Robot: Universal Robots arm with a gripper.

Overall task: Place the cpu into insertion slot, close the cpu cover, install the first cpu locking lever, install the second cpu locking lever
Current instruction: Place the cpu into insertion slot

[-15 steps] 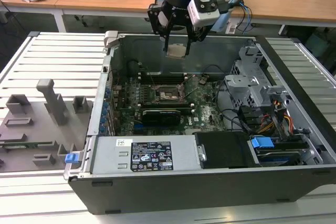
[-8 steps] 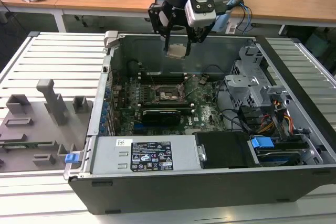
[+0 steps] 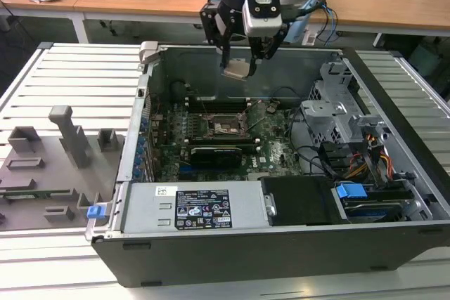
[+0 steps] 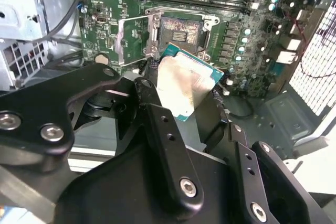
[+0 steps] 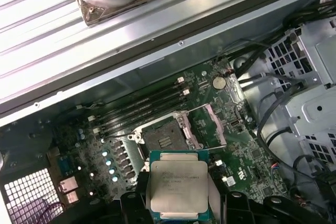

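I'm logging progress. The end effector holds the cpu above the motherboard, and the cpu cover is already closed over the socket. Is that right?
Not quite: the cpu cover is swung open beside the empty socket, as the second wrist view shows. The rest holds: the end effector holds the cpu above the motherboard.

Black-framed square socket (image 5: 164,141) clear from above. Silvery hinged metal cover frame (image 5: 212,125) swung open along one edge; long black memory slots (image 5: 142,106) border another.
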